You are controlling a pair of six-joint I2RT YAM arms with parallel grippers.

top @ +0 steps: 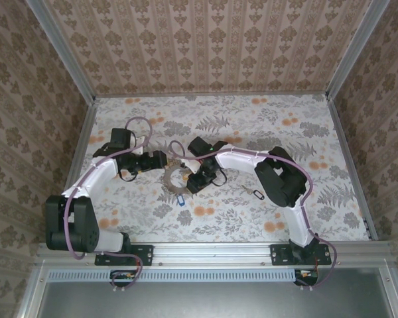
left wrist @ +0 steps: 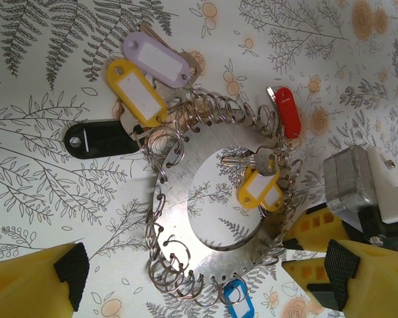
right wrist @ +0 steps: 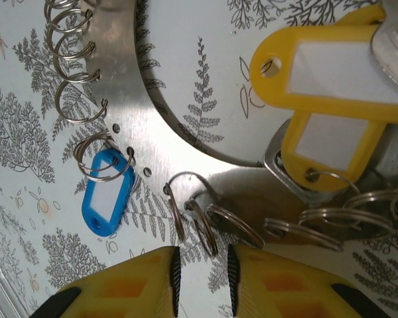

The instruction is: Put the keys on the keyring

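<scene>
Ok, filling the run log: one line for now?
left fingers open, facing keyring | right fingers narrowly apart at rim | yellow key at inner edge

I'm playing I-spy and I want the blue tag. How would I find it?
Look for the big flat metal ring lying on the flowery table, with little wire loops round its edge. The blue tag hangs from a loop on the ring's near side, and no other tag is blue.

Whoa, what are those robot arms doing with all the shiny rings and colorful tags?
They're putting keys onto a big metal keyring lined with little loops. The right hand is down at its edge, fingers nearly together by one loop. The left hand hovers wide open above. Several colored tags already hang there.
</scene>
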